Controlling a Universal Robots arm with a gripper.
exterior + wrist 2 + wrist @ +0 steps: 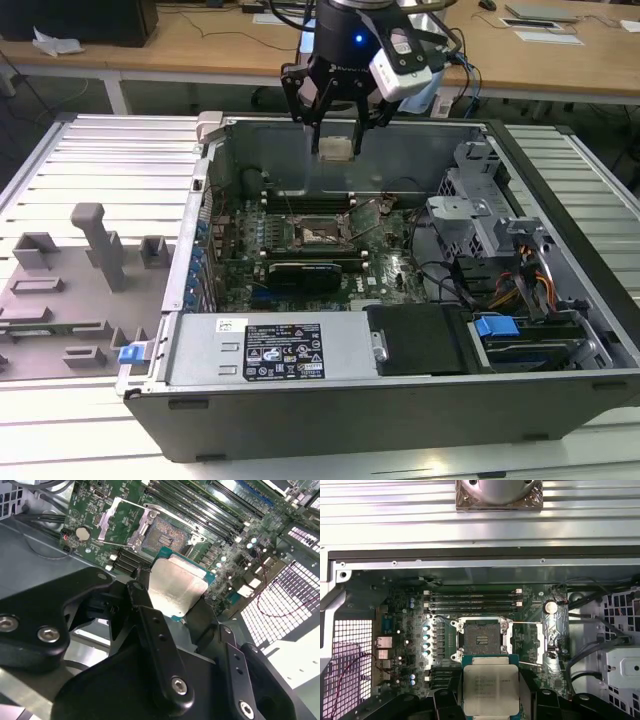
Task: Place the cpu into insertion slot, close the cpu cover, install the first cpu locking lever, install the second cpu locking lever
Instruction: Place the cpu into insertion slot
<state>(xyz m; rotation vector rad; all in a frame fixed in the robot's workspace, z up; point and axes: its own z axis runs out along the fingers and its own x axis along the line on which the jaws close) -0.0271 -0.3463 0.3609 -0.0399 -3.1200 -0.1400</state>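
The gripper (336, 143) has its jaws clamped on the cpu (335, 151), held level well above the slot (322, 232). The slot lies open almost straight beneath, with the cover (122, 522) swung aside.

The black-fingered tool (335, 138), clamped on the pale square cpu (335, 148), hangs in open air above the open grey computer case (400, 150), clear of its walls. Below, the dark-framed square insertion slot (482, 639) lies uncovered, and the thin silver cpu cover (122, 522) is swung open to one side. In the exterior view a long black card (305, 270) lies in front of the slot. Long black memory slots (472, 600) lie behind it, and a grey metal drive cage (480, 215) rises at the exterior view's right.
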